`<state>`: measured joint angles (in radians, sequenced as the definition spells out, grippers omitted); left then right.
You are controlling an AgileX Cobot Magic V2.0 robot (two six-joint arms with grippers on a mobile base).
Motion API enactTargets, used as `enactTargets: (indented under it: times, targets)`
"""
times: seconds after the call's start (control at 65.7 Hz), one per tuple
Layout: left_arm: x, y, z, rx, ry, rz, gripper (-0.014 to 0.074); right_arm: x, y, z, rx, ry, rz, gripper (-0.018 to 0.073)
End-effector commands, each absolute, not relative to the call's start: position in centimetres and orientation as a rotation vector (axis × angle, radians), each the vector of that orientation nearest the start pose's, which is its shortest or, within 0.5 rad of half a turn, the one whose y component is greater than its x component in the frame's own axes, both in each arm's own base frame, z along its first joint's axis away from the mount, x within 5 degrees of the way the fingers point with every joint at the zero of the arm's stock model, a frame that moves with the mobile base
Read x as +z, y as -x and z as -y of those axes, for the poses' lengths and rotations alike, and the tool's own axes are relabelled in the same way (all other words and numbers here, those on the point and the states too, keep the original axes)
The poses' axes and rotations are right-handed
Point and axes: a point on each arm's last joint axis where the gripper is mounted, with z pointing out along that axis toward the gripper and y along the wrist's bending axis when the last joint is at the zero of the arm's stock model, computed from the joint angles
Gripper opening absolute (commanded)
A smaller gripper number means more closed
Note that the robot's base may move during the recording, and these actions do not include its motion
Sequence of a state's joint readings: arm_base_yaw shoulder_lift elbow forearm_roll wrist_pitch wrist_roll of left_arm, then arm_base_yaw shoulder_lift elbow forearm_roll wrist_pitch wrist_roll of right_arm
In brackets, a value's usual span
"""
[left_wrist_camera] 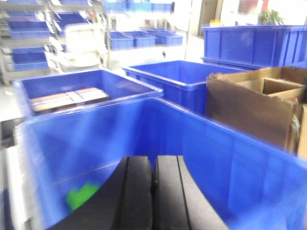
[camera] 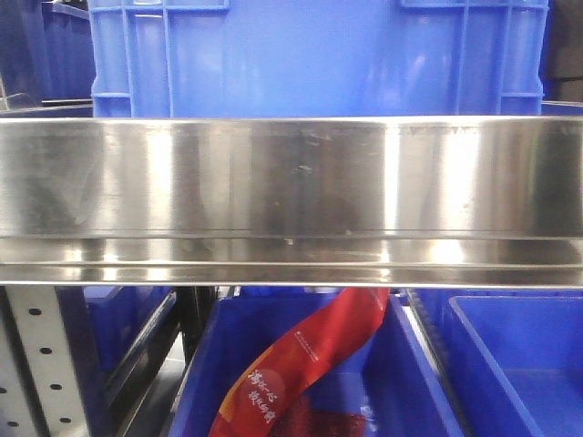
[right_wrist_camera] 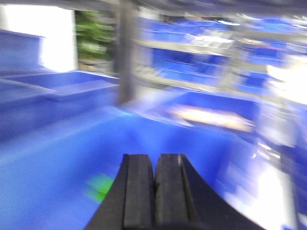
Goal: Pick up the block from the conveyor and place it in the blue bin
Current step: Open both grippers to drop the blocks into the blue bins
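Observation:
In the left wrist view my left gripper [left_wrist_camera: 153, 165] is shut and empty, held over the inside of a large blue bin [left_wrist_camera: 230, 163]. A green block [left_wrist_camera: 81, 195] lies in that bin, just left of the fingers. In the blurred right wrist view my right gripper [right_wrist_camera: 155, 165] is shut and empty over a blue bin [right_wrist_camera: 53, 163], with a green block [right_wrist_camera: 100, 187] left of its fingers. The conveyor is not in view. The front view shows neither gripper.
The front view is filled by a steel shelf rail [camera: 291, 200], a blue crate [camera: 319, 55] above it and blue bins with a red packet [camera: 305, 364] below. Further blue bins [left_wrist_camera: 177, 79], a cardboard box [left_wrist_camera: 259, 105] and shelving stand beyond the left gripper.

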<state>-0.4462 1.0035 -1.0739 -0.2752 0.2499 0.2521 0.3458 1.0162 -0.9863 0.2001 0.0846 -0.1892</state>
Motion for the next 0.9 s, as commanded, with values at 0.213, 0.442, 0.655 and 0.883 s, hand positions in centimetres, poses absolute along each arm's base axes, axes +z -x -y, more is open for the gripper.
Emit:
enactTargets:
  times: [0.213,0.442,0.655,0.883]
  targets:
    - [35.8,-13.3,4.2,-0.295,-0.222,-1.689,-0.0111,36.4,-13.9,-2.8,0.169,0.149,-1.567,-0.0167]
    - [31.5,-9.2,2.5,-0.249,-0.167,-1.661,-0.0111,30.7,-9.5,-1.9,0.159,0.144,-1.592,-0.0167]
    - [31.0,-6.6,1.9,-0.254,-0.162,-1.557,-0.0111,29.6,-7.0,-1.6,0.174,0.162,-1.580,-0.0167]
    - [31.6,-4.9,1.6,-0.256,-0.156,-1.461,-0.0111,30.0,-6.1,-1.4,0.176,0.159,-1.531,-0.0167]
